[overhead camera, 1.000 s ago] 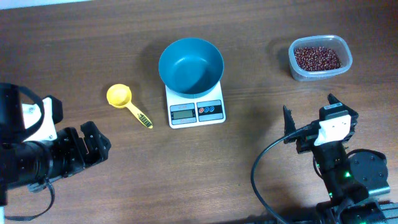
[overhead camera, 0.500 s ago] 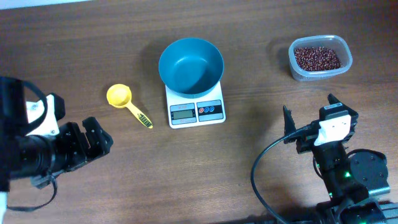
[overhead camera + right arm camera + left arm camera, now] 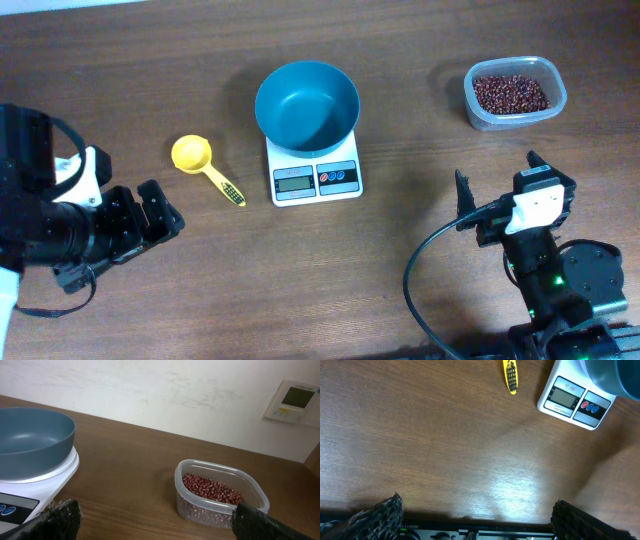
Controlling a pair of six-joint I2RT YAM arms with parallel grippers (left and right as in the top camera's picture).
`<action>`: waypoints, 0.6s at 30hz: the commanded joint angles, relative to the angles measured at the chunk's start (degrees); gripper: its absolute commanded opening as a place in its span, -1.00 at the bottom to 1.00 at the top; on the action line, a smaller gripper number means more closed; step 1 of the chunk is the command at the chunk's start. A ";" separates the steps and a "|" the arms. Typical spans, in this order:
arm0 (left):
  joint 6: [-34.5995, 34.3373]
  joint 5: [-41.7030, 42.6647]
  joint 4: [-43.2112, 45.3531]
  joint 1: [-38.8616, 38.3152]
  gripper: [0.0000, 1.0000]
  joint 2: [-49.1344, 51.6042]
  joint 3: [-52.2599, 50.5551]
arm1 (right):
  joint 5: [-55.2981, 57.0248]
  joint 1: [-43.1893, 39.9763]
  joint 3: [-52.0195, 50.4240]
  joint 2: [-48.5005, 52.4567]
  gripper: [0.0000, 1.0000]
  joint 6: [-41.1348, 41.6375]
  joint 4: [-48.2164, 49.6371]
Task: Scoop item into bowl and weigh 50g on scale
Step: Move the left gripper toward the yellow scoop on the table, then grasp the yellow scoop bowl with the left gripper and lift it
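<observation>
The teal-blue bowl (image 3: 307,105) sits on the white scale (image 3: 316,178) at mid-table; nothing shows inside it. Dark red-brown beans (image 3: 510,93) fill a clear tub (image 3: 552,100) at the far right. A yellow scoop (image 3: 192,154) lies left of the scale. My left gripper (image 3: 165,213) is open, low left, apart from the scoop. My right gripper (image 3: 497,168) is open, below the tub. The left wrist view shows the scale (image 3: 575,402), the bowl's edge (image 3: 615,375) and the scoop's handle (image 3: 510,375) beyond the open left gripper (image 3: 476,501). The right wrist view shows bowl (image 3: 30,440), scale (image 3: 30,490) and beans (image 3: 212,489) past the open right gripper (image 3: 155,507).
The brown wooden table (image 3: 400,60) carries everything. In the right wrist view a white wall (image 3: 150,390) rises behind it, with a small control panel (image 3: 295,400) mounted at the right. A black cable (image 3: 420,270) loops beside the right arm.
The left arm has swung slightly, its gripper tips now a little farther right and up. The right arm, bowl, scoop and tub have not moved.
</observation>
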 commanded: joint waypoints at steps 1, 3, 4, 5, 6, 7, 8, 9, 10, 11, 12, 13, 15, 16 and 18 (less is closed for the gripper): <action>-1.88 -2.58 0.11 0.28 0.98 0.04 1.01 | 0.26 0.48 -0.52 -0.13 0.97 0.02 -0.15; -1.88 -3.43 0.13 0.28 0.98 0.04 1.01 | 0.26 0.48 -0.52 -0.13 0.97 0.02 -0.15; -2.62 -4.81 0.13 0.28 0.98 0.04 1.03 | 0.26 0.48 -0.52 -0.13 0.97 0.02 -0.15; -3.74 -6.47 0.15 0.31 0.98 0.04 1.20 | 0.26 0.46 -0.52 -0.13 0.98 0.02 -0.15; -4.94 -7.52 0.33 0.28 0.98 0.09 1.64 | 0.26 0.48 -0.52 -0.13 0.97 0.02 -0.15; -6.01 -7.50 1.16 0.28 0.98 0.35 2.80 | 0.26 0.46 -0.52 -0.13 0.98 0.02 -0.15; -6.88 -7.50 1.51 0.28 0.98 0.72 3.85 | 0.26 0.48 -0.52 -0.13 0.97 0.02 -0.15; -7.65 -7.50 1.90 0.28 0.98 1.51 5.62 | 0.26 0.48 -0.52 -0.13 0.98 0.02 -0.15; -7.87 -7.50 2.27 0.28 0.87 2.54 7.54 | 0.26 0.46 -0.52 -0.13 0.97 0.02 -0.15; -7.87 -7.50 2.23 0.28 0.82 3.91 9.84 | 0.26 0.48 -0.52 -0.13 0.97 0.02 -0.15; -7.87 -7.50 1.79 0.28 0.81 5.38 12.04 | 0.26 0.46 -0.52 -0.13 0.97 0.02 -0.15; -8.13 -7.50 1.36 0.28 0.82 6.86 14.16 | 0.26 0.48 -0.52 -0.13 0.98 0.02 -0.15; -10.67 -7.48 0.76 0.28 0.80 10.21 18.21 | 0.26 0.46 -0.52 -0.13 0.97 0.02 -0.15; -12.50 -7.48 0.85 0.28 0.79 12.11 20.09 | 0.26 0.48 -0.52 -0.13 0.97 0.02 -0.15; -14.45 -7.45 1.68 0.28 0.77 14.69 21.73 | 0.26 0.48 -0.52 -0.13 0.97 0.02 -0.15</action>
